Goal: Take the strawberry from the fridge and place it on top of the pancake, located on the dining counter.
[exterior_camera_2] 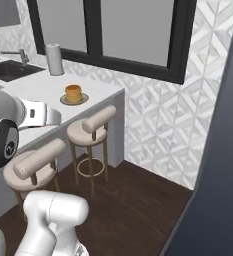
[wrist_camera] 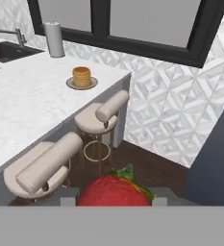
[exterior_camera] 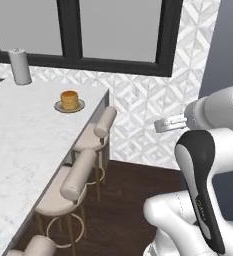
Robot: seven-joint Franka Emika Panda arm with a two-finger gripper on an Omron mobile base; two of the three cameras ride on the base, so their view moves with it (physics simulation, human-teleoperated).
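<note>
The gripper (wrist_camera: 114, 202) is clamped on the strawberry (wrist_camera: 114, 190), green leaves pointing away from the camera; the pancake (wrist_camera: 81, 76) sits near the worktop (wrist_camera: 27, 105) corner; no readable writing

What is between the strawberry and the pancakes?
In the hand view, a beige stool and bare white dining counter lie between the strawberry and the pancake.

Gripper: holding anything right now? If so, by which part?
Yes, the strawberry. It sits at the gripper in the hand view, leafy top pointing away. The fingertips and contact points are hidden, so the exact hold can't be told.
</note>
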